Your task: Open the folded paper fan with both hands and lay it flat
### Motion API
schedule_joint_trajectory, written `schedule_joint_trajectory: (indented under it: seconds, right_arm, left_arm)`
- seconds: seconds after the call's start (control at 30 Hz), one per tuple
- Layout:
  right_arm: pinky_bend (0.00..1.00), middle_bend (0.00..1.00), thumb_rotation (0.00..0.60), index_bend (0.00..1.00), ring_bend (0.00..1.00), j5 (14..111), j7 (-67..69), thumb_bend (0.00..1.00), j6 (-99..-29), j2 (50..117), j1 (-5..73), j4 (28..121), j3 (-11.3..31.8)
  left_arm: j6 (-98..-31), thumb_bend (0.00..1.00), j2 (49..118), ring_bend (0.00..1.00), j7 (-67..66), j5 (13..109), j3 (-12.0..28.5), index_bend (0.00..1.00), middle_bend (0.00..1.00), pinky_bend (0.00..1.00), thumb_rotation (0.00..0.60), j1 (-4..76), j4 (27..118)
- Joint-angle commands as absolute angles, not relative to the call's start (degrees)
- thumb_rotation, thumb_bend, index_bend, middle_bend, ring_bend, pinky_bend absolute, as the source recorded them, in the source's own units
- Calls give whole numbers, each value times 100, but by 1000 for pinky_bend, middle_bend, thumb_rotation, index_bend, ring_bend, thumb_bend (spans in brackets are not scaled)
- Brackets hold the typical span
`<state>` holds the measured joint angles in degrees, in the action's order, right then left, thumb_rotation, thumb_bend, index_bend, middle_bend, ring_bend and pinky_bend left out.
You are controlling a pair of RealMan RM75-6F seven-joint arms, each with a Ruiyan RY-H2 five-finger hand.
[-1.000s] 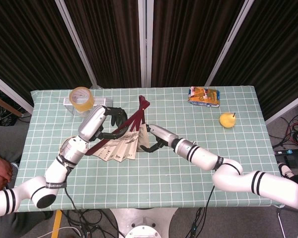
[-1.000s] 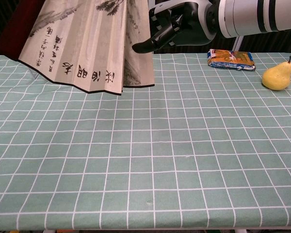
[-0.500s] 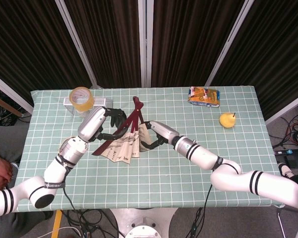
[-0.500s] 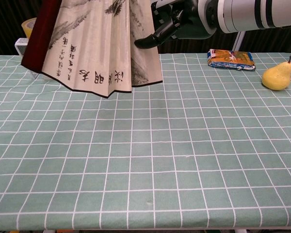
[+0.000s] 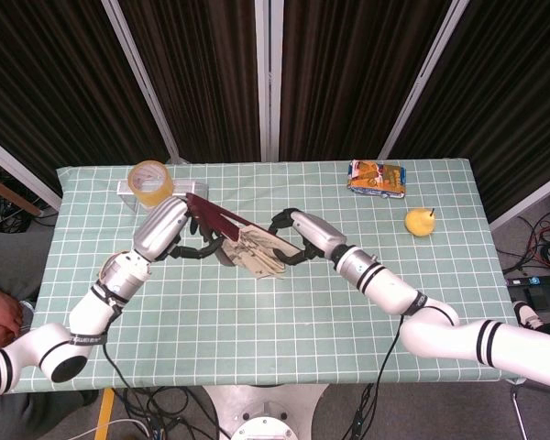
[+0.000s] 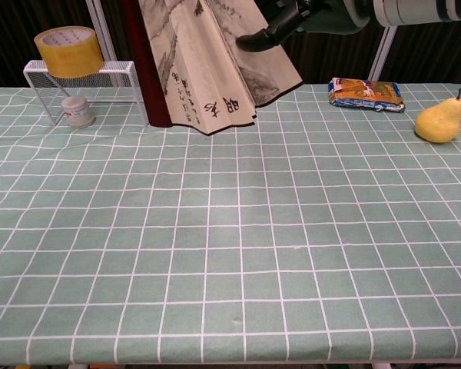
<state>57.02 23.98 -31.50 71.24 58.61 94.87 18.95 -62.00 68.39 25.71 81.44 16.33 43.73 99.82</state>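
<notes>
Fan swung round and narrowed a bit, still up off the table

Compared with a second earlier, swung the paper fan (image 5: 247, 246) so the dark red guard stick pointed back-left toward the tape roll (image 5: 150, 180) instead of sticking up, with the pleated spread looking narrower than before. Probably not closer to lying flat; still needed spreading wide and setting down on the green checked table (image 5: 367, 302). Held above the table's middle-left, between both hands. Left hand (image 5: 200, 246) curled under the guard-stick side, apparently gripping it, though hard to see exactly. Right hand (image 5: 291, 240) closed on the opposite edge of the paper, dark fingers (image 6: 270, 34) hooked over it in the chest view. Left the pear (image 5: 420, 221) and snack packet (image 5: 377, 177) untouched, well apart on the right.
</notes>
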Motion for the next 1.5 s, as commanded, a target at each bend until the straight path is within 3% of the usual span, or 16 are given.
schedule_joint_trajectory:
  seconds: [0.03,0.8,1.5]
  right_arm:
    - [0,389,600,731,144,5685,2037,363,-3435,6950,5770,9634,1787]
    - [0,387,600,714,144,5798,-186,343,-4739,6404,5506,10230,1413]
    - [0,387,600,694,144,7067,-2112,334,-6335,6693,4959,9961,975]
  left_arm:
    - [-6059,410,6717,649,2323,8104,1553,596,704,679,600,4387,9920]
    - [-5588,410,6283,649,76,7607,1276,596,705,684,600,4499,10128]
    - [-6565,410,6991,649,-3122,7738,851,600,706,688,600,4285,10140]
